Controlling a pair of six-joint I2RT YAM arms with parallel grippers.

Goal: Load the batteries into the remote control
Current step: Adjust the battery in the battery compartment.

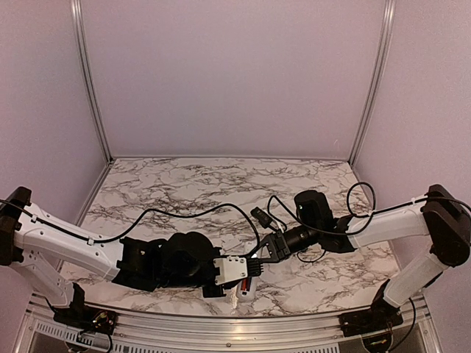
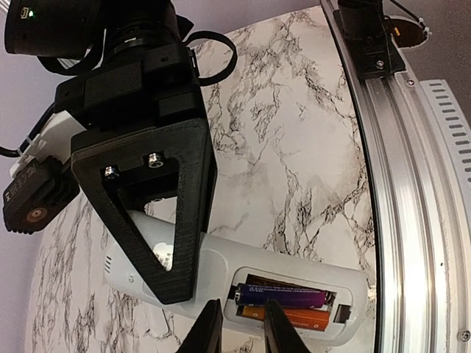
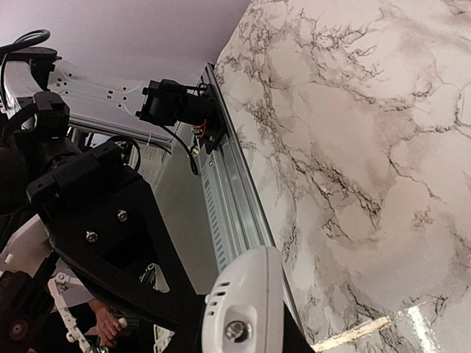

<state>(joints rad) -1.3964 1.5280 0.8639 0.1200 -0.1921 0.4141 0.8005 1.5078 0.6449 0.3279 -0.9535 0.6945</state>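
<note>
The white remote control [image 2: 221, 265] lies back-up with its battery bay open, low over the marble near the table's front edge. A dark purple-black battery [image 2: 283, 296] and an orange battery [image 2: 298, 318] lie side by side in the bay. My right gripper [image 3: 239, 334] is shut on the remote's rounded end [image 3: 246, 301]; its black finger [image 2: 176, 191] crosses the remote in the left wrist view. My left gripper [image 2: 239, 323] is narrowly open with nothing between its fingers, and one fingertip [image 2: 283, 331] rests at the dark battery's end. In the top view the remote [image 1: 244, 288] is mostly hidden under both grippers.
An aluminium rail [image 2: 412, 220] runs along the table's near edge, right beside the remote. A small white piece [image 3: 465, 110] lies on the marble at the right wrist view's edge. Black cables [image 1: 191, 209] loop over the table between the arms. Lilac walls enclose the back and sides.
</note>
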